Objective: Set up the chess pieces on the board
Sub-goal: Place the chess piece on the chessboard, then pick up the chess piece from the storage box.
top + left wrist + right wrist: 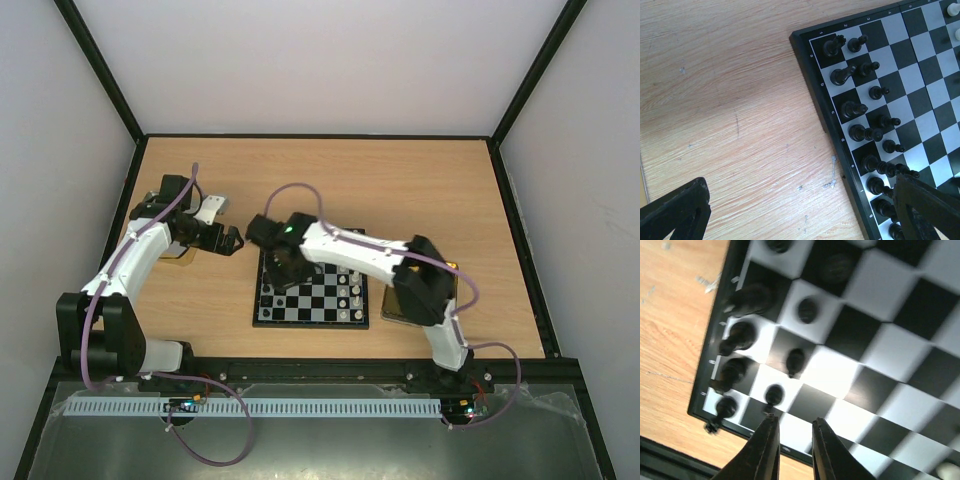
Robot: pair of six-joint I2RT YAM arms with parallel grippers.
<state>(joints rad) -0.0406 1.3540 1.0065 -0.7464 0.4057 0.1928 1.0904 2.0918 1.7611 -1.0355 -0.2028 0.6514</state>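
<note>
Top external view: a pale wooden table (420, 190) with a fine lengthwise grain sits inside a booth of plain white walls (320, 60) joined by black frame strips (100, 70). The board (310, 302) lies flat near the table's front edge, about midway across it. Being square, it has no long axis. Its sides run nearly parallel to the table edges, turned only a touch.

The black pieces (860, 107) nearly fill two files along the board's left side. The white pieces (353, 292) stand on its right side, so the two camps face each other from left to right. Just right of the board a gold tin (389, 311) shows, mostly hidden under the right arm. In the left wrist view a small white scuff (832, 172) marks the wood just off the board's black-side edge.

The left gripper (800, 186) hangs over bare wood left of the board, well apart from it. Its fingers are spread wide with nothing between them. The right gripper (793, 419) hovers over the board's black side, near a corner. Its fingers stand a little apart, and the narrow gap holds nothing.

Tiny pale marks run along the board's black border, too small to read. No other writing or brand can be made out.
</note>
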